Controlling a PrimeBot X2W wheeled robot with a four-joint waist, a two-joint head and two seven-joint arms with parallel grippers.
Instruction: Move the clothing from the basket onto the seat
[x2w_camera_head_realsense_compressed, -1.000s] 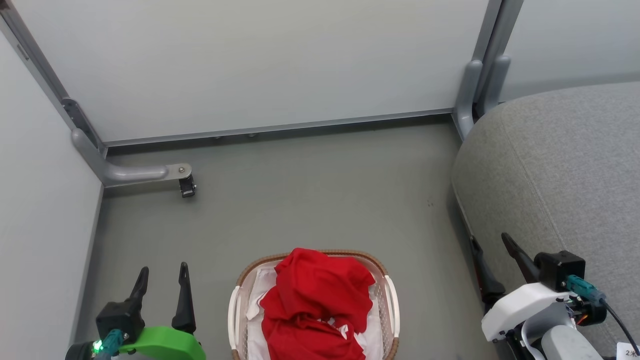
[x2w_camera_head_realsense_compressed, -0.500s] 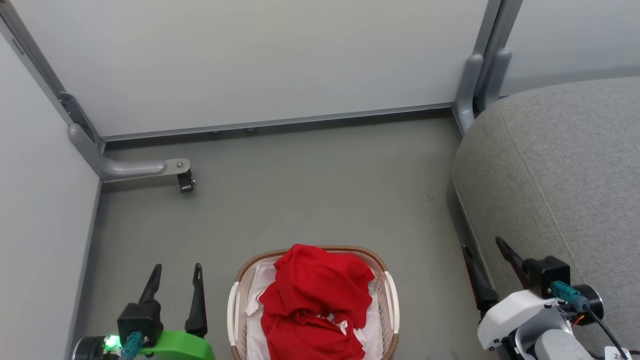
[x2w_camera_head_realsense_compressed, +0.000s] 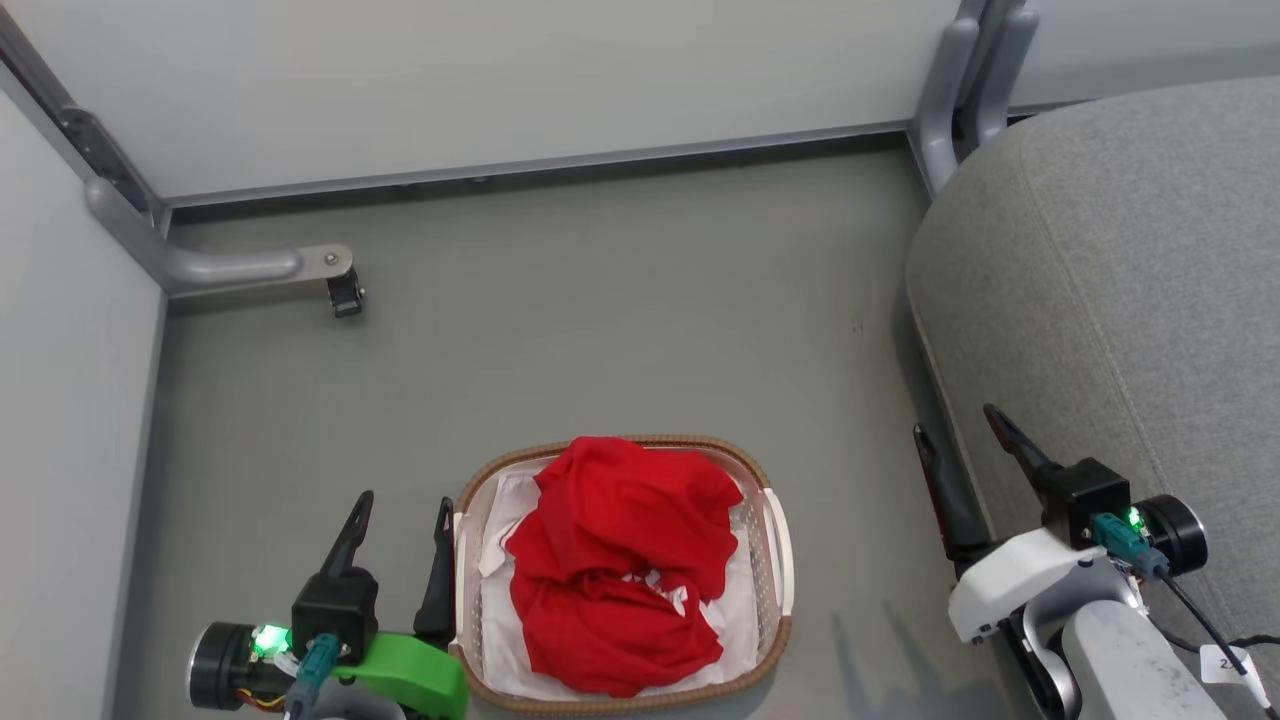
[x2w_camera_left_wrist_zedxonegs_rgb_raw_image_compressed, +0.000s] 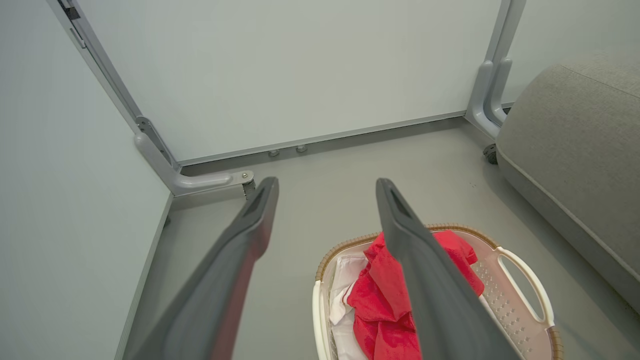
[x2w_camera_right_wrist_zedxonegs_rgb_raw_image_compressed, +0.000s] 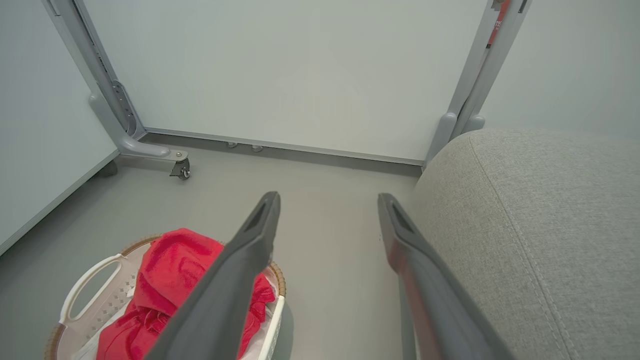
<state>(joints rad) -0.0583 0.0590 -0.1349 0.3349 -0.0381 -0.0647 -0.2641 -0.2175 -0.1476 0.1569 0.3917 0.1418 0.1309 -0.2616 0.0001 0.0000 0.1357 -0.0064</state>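
Since a second ago our head camera has tipped downward, so everything sits higher in the head view. Beyond that shift, our left gripper (x2w_camera_head_realsense_compressed: 405, 498) has drawn in toward the basket (x2w_camera_head_realsense_compressed: 610, 441). Its inner finger now lies right along the basket's left edge, where bare floor (x2w_camera_head_realsense_compressed: 620, 300) showed between them before. We cannot tell whether that finger touches the rim or hangs above it. Both its fingers stand spread apart with nothing between them, and in the left wrist view the inner one crosses in front of the heap inside the basket.

Our right gripper (x2w_camera_head_realsense_compressed: 953, 420) is also spread wide and holds nothing. It hangs over the strip of floor between the basket and the seat (x2w_camera_head_realsense_compressed: 1130, 280), with its outer finger against the grey upholstery in the head view.

We see the clothing (x2w_camera_head_realsense_compressed: 615, 560) piled in the basket as a crumpled red mound, a little white trim showing near its middle. It rests on the white liner (x2w_camera_head_realsense_compressed: 497, 590), which peeks out around it. The basket stands on the floor well apart from the seat, which fills the right side. Pale wall panels (x2w_camera_head_realsense_compressed: 520, 70) close off the far side, and a small caster (x2w_camera_head_realsense_compressed: 345, 298) sits at the left panel's foot.
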